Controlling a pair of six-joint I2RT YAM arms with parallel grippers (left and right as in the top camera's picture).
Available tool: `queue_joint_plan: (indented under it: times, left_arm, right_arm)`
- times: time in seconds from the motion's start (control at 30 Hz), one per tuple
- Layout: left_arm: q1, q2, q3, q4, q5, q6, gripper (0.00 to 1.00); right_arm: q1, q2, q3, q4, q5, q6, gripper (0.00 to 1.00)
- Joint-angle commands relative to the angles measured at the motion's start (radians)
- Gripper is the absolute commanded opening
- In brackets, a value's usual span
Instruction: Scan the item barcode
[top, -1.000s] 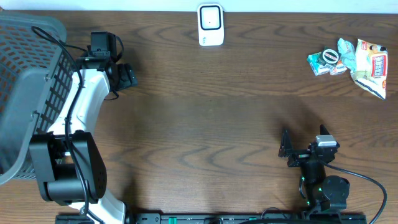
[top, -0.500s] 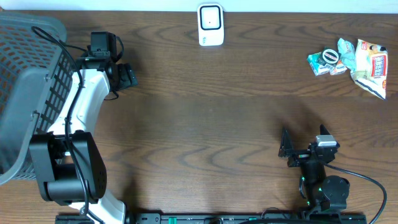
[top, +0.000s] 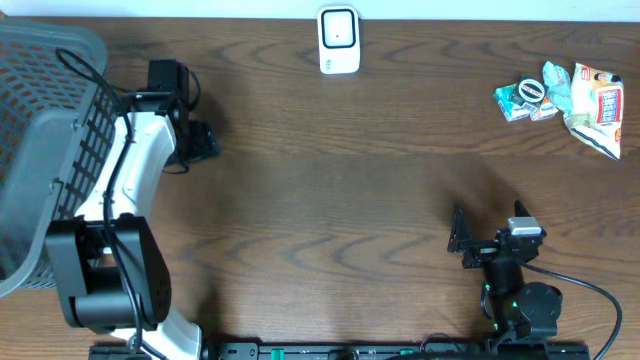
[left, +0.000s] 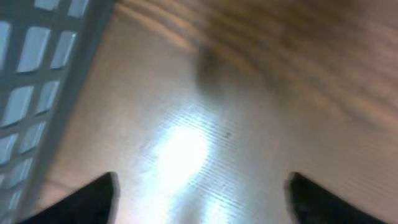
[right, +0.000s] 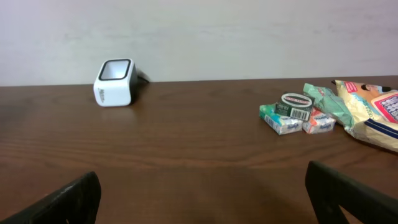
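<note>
The items lie in a small pile (top: 556, 93) at the table's far right: small packets, a round tin and a snack bag (right: 372, 107). The white barcode scanner (top: 339, 40) stands at the back centre, and the right wrist view shows it as well (right: 114, 82). My left gripper (top: 201, 141) hovers beside the basket, far from the items. It is open over bare wood, with nothing between its fingertips (left: 202, 200). My right gripper (top: 460, 240) rests low at the front right, open and empty (right: 202, 190), facing the scanner and the packets (right: 297, 113).
A large grey mesh basket (top: 40, 150) fills the left edge of the table, and its wall (left: 37, 74) shows close by in the left wrist view. A pale wall runs behind the table's back edge.
My left gripper has shifted a little toward the front of the table and its wrist has turned. The right arm, the scanner and the items have not moved.
</note>
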Motion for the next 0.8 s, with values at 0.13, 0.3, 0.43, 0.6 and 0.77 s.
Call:
queue_joint_plan:
  times: [0.13,0.3,0.43,0.6,0.77]
  left_arm:
    - [-0.003,-0.058,-0.003,-0.035,-0.048,0.006,0.98]
    - [-0.003,-0.059,-0.003,-0.076,-0.022,0.006,0.98]
    - [-0.007,-0.071,-0.015,-0.121,-0.018,-0.001,0.98]
    - [-0.010,-0.138,-0.106,-0.091,-0.018,-0.002,0.98]
    - [-0.010,-0.283,-0.293,0.053,-0.014,-0.001,0.97]
  right_arm:
    - [-0.016,-0.006,-0.001,-0.003,0.004,0.006,0.99]
    - [-0.016,-0.006,-0.001,-0.003,0.004,0.007,0.99]
    - [-0.016,-0.006,-0.001,-0.003,0.004,0.007,0.99]
    - [-0.016,-0.006,-0.001,-0.003,0.004,0.007,0.99]
    - [-0.016,-0.006,-0.001,-0.003,0.004,0.007,0.99]
